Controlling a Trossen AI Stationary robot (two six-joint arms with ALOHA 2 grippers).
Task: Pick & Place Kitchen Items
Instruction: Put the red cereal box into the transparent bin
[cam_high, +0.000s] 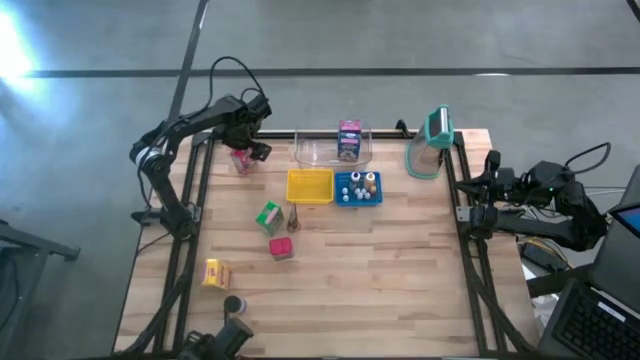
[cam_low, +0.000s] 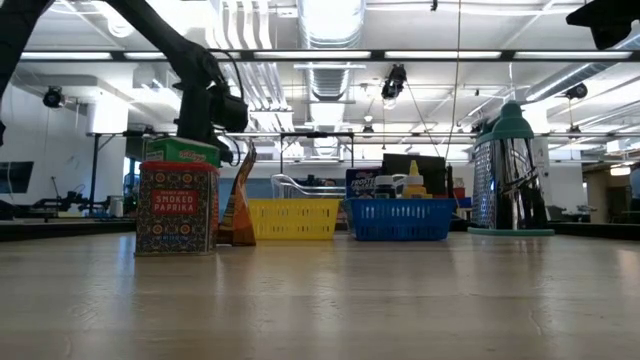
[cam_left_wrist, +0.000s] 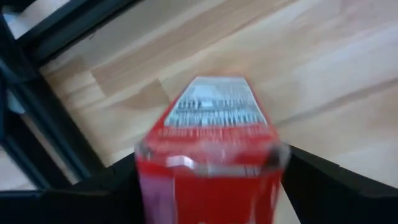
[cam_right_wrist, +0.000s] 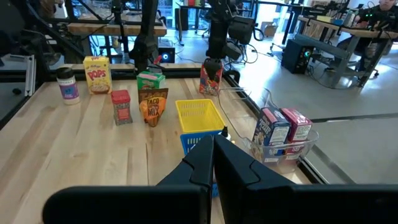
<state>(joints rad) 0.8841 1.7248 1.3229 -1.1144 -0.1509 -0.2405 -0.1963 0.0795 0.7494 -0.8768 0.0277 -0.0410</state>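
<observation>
- The left gripper (cam_high: 243, 152) is positioned over the far left corner of the table (cam_high: 400, 270), just inside the left edge, with its fingers spread wide on either side of a red carton (cam_left_wrist: 211, 155).
- In the left wrist view the red carton fills the space between the two dark fingers (cam_left_wrist: 336, 186); whether it is actually gripped or only straddled cannot be told. In the right wrist view its base is seen at table level.
- The right gripper (cam_right_wrist: 213, 163) is parked off the right edge of the table, with its fingers closed together and nothing between them.
- A clear tray (cam_high: 322, 152) is placed at the middle of the far edge, and a purple carton (cam_high: 349, 138) is seen standing in it; in the right wrist view a pink-topped carton (cam_right_wrist: 296, 127) is seen next to it in the same tray.
- A yellow basket (cam_high: 309, 186) and a blue basket (cam_high: 357, 199) are set side by side just nearer than the tray; small white balls and bottle-like pieces are held in the blue one.
- A green carton (cam_high: 268, 216), a brown pouch (cam_high: 294, 218) and a red spice tin (cam_high: 281, 248) are grouped left of the table's centre.
- A yellow carton (cam_high: 216, 273) lies near the left edge, and a small jar (cam_high: 234, 304) stands closer to the near left corner.
- A metal grater with a teal top (cam_high: 432, 142) stands at the far right corner.
</observation>
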